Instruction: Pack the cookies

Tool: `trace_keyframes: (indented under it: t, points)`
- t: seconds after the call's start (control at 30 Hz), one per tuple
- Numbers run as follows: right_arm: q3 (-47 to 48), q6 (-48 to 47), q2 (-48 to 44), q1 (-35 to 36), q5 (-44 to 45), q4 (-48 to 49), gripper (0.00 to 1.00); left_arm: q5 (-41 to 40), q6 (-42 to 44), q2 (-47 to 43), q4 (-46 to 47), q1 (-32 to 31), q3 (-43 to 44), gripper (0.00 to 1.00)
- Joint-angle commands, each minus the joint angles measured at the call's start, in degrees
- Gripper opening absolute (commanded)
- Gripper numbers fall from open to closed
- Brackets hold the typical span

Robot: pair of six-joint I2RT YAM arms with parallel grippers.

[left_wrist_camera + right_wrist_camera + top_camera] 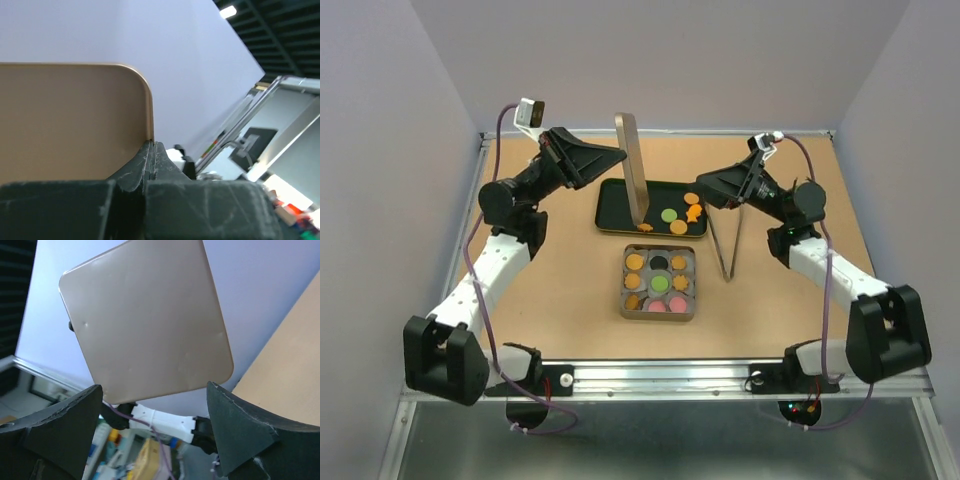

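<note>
Several cookies (678, 213), orange and green, lie on a black tray (613, 208) at the middle back. More cookies (659, 283) fill the compartments of a square tin (658, 312) in front of the tray. My left gripper (622, 156) (151, 145) is shut on the edge of a gold lid (631, 170) (75, 125), which stands upright over the tray's left part. My right gripper (704, 184) (152, 432) hangs open just right of the tray, facing the gold lid (145, 325), with nothing between its fingers.
Metal tongs (728, 250) lie on the table to the right of the tin, below my right gripper. Grey walls enclose the brown table (550, 290) at the back and both sides.
</note>
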Motion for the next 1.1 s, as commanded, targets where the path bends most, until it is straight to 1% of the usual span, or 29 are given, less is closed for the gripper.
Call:
trace_keyframes:
  t: [0.0,0.03,0.07,0.1,0.13,0.33,0.5,0.63,0.77,0.9,1.07]
  points:
    - [-3.45,16.23,6.93,-0.19,1.03,30.92,0.89,-4.21,-17.8,4.59,50.6,0.76,-0.76,0.0]
    - [-3.28,20.17,10.6,-0.19,1.39,35.35,0.9,-5.52,-18.18,5.56,50.56,0.85,-1.02,0.0]
    - [-3.02,22.21,12.47,-0.19,2.26,39.05,0.9,-6.06,-17.93,5.56,50.56,0.76,-1.29,0.0]
    - [-2.75,24.41,14.14,-0.11,2.96,45.79,0.91,-6.33,-17.66,5.56,50.56,0.76,-1.29,0.0]
    - [-1.53,27.3,16.07,-0.11,3.32,47.95,0.93,-6.42,-17.49,5.39,50.56,0.76,-1.03,0.0]
    - [2.79,25.57,20.13,2.09,3.15,47.79,0.93,-6.59,-18.63,5.65,50.47,0.76,0.82,0.0]
    - [5.51,25.22,22.15,5.16,5.43,47.88,0.94,-7.65,-18.8,5.21,50.47,0.67,2.84,0.0]
    - [9.81,26.45,23.73,7.18,6.13,47.79,0.94,-10.37,-18.54,4.86,50.47,0.76,2.4,0.0]
    - [11.84,26.1,25.49,7.63,6.4,46.3,0.94,-12.13,-18.98,5.56,50.47,0.58,4.86,0.0]
    - [13.42,27.51,27.95,8.33,7.45,47.88,0.94,-12.66,-19.59,6.27,50.47,0.58,7.76,0.0]
    - [14.65,26.01,28.13,8.77,7.45,46.03,0.94,-12.75,-20.12,6.01,49.69,0.58,9.61,0.0]
